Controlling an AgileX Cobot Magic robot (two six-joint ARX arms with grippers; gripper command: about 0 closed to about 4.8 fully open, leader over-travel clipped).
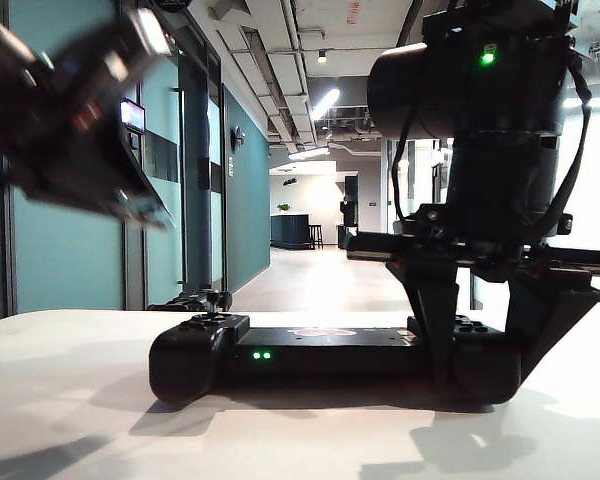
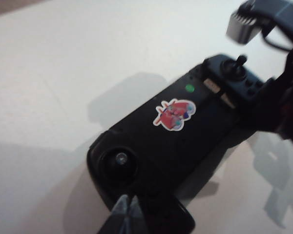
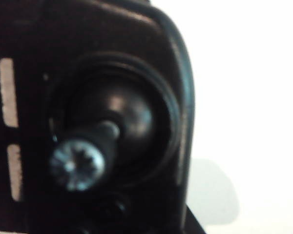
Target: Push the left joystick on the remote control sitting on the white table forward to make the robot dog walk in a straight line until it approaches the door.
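Note:
The black remote control [image 1: 310, 352] lies on the white table [image 1: 70, 400], two green lights facing the exterior camera. My right gripper [image 1: 477, 372] stands over its right end with a finger pressed against each side, shut on it. The right wrist view is filled by that end and its metal-tipped joystick [image 3: 76, 164]; the jaws are lost in the dark. My left gripper [image 2: 128, 204] is shut and empty, tips together just short of the left joystick [image 2: 120, 160], blurred high in the air [image 1: 140, 205]. A low black jointed shape [image 1: 192, 299] beyond the table's far edge may be the robot dog.
A long corridor [image 1: 320, 270] with teal walls and glass doors [image 1: 195, 180] runs away behind the table. A red and white sticker [image 2: 175, 114] marks the controller's middle bar. The right arm's bulk [image 1: 500, 130] looms over the controller's right half.

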